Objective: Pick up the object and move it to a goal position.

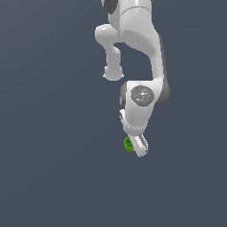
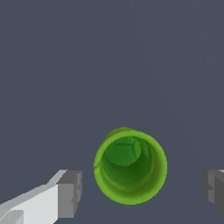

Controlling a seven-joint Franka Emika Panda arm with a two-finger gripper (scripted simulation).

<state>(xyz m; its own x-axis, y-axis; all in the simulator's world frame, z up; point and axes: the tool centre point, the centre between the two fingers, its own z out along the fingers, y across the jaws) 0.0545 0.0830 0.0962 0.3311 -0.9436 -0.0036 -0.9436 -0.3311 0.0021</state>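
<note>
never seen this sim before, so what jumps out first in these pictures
The small bright green cup jumps out, the only colour on the plain dark grey floor; the wrist view looks straight down into its darker hollow. It sits between the claw's two grey pads, which stand apart from its wall. In the exterior view, the white Panda arm reaches down from the top edge to it.

A plain, dark slate-grey worktop (image 1: 48, 168) fills both views, flat and unmarked. One thing appears to stand on it: a small bright green cup (image 2: 130, 166), upright, its open mouth showing a darker green inside.
</note>
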